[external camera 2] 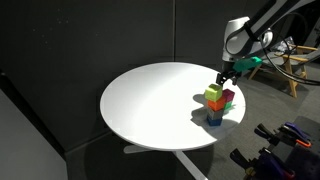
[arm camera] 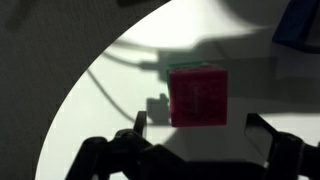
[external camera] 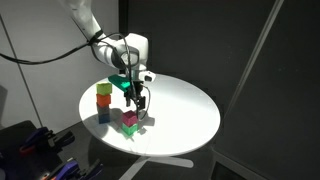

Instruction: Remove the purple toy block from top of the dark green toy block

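The purple toy block [external camera: 131, 120] sits on top of the dark green toy block [external camera: 128, 129] near the front of the round white table [external camera: 185, 105]. In the wrist view the purple toy block [arm camera: 198, 96] fills the middle, and only a thin edge of the dark green toy block [arm camera: 195, 67] shows past it. My gripper [arm camera: 198, 124] is open, with one finger on each side of the purple block's line and not touching it. In the exterior views the gripper [external camera: 144, 106] [external camera 2: 222, 79] hangs just above the purple block [external camera 2: 229, 97].
A stack of four cubes stands close by: yellow-green [external camera: 104, 88] on orange [external camera: 103, 100] on grey on blue [external camera: 104, 113]. It also shows in an exterior view [external camera 2: 214, 96]. A blue corner [arm camera: 300, 25] shows in the wrist view. The table edge is close to the blocks.
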